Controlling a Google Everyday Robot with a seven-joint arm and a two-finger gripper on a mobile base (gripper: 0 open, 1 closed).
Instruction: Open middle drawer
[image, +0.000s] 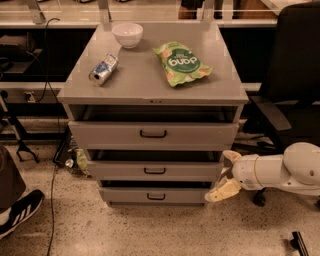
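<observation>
The middle drawer is a grey front with a small dark bar handle, set between the taller top drawer and the smaller bottom drawer. All three fronts stand slightly out from the cabinet, with dark gaps above them. My gripper is at the right end of the middle drawer, low beside the cabinet, on a white arm coming in from the right. Its cream fingers are spread apart, one above and one below, with nothing between them.
On the cabinet top lie a white bowl, a crushed can and a green snack bag. A black office chair stands to the right. A person's shoe is at the lower left; cables hang at left.
</observation>
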